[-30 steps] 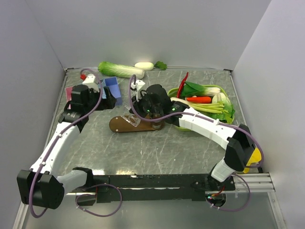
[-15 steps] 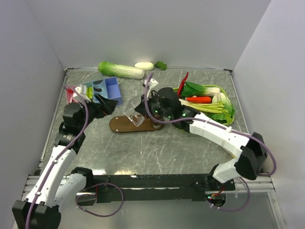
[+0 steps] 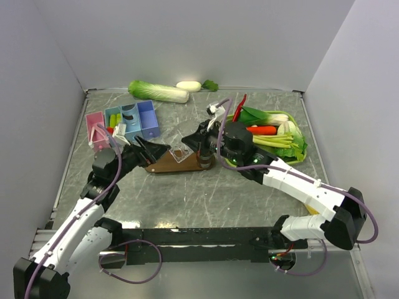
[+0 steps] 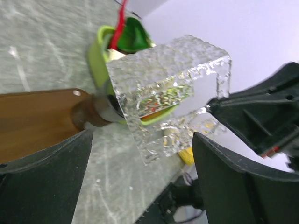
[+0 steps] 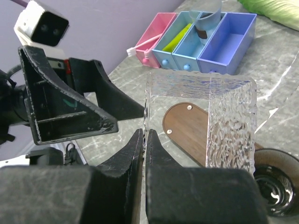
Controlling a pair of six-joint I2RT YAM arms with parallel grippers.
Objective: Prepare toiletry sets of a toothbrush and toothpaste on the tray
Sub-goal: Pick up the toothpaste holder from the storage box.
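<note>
You are looking into a robotics lab test cell. Plain pale-grey panel walls [image 3: 187, 37] are boxing in a grey marble-patterned tabletop [image 3: 206, 193] on three sides. Two white-and-black jointed arms, left [image 3: 73, 218] and right [image 3: 293, 180], are sitting bolted to a black metal rail [image 3: 206, 235] at its near edge, and a thin purple cable [image 3: 128, 281] is looping loose below it.

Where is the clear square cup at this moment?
In the top view the clear square cup is over the wooden tray, its wall pinched by the right pincer, with the open left pincer close on its left.
</note>
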